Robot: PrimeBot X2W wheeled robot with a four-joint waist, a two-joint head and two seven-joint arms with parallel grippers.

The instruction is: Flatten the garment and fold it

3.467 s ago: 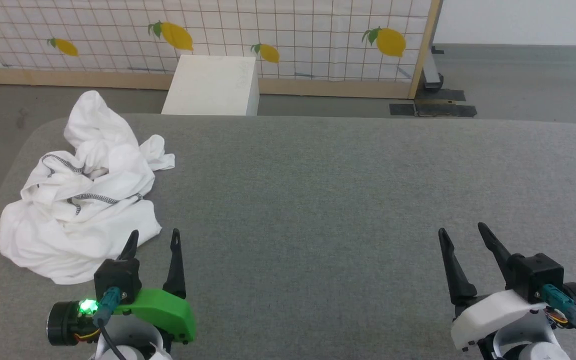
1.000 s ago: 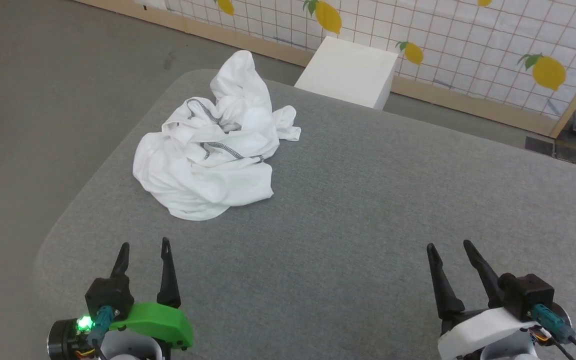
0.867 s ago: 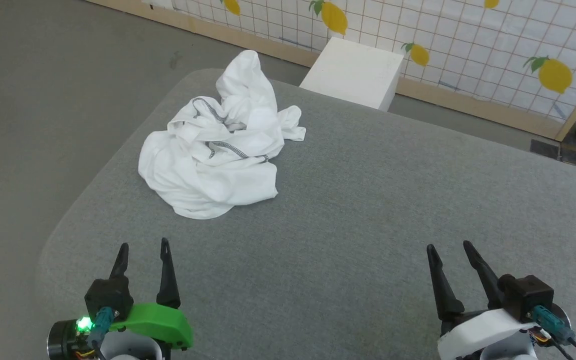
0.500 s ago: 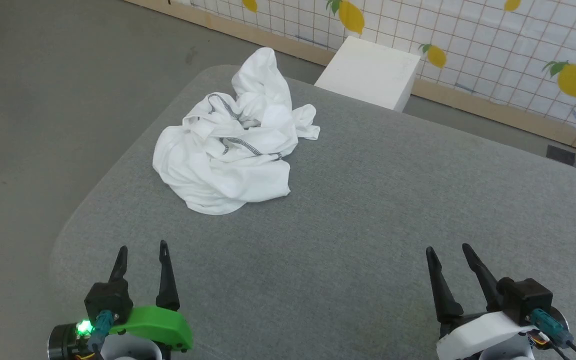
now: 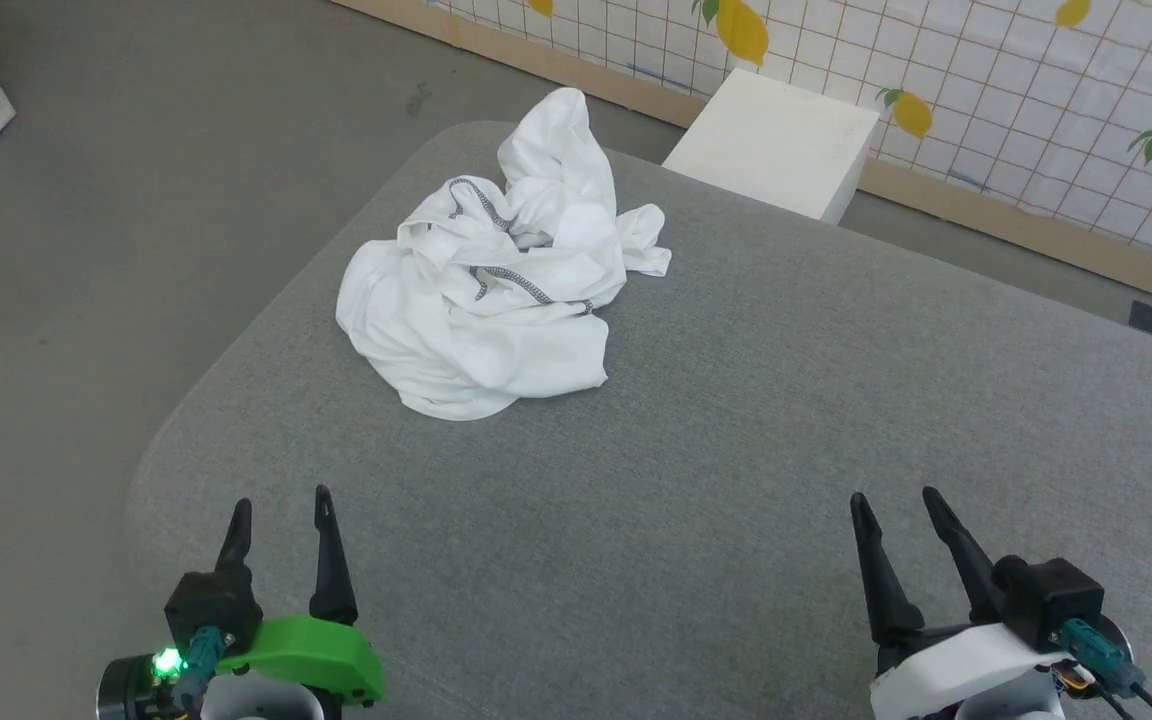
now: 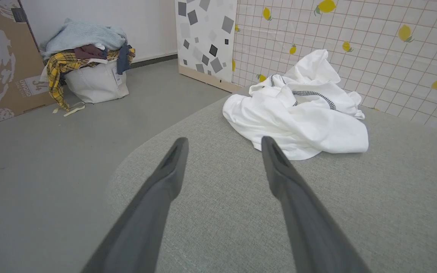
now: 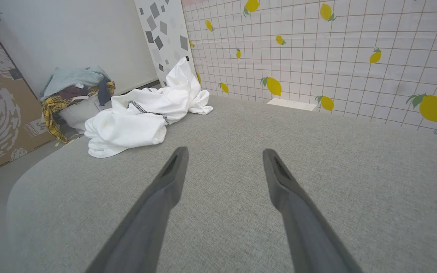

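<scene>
Grey bench (image 5: 736, 450). Garment (image 5: 496, 300) at eleven o'clock: probably soft, light; pinch a hem. Left gripper (image 5: 281, 497), right gripper (image 5: 891, 494): fingers spread, empty.

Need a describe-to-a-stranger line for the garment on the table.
Start at the big grey fabric-covered table; near its far left corner, by the lemon-print wall, lies a crumpled white shirt. It is a soft heap with dark zigzag stitching along its seams, unlike the plain white block on the floor behind it or the coloured clothes pile off to the side.
</scene>
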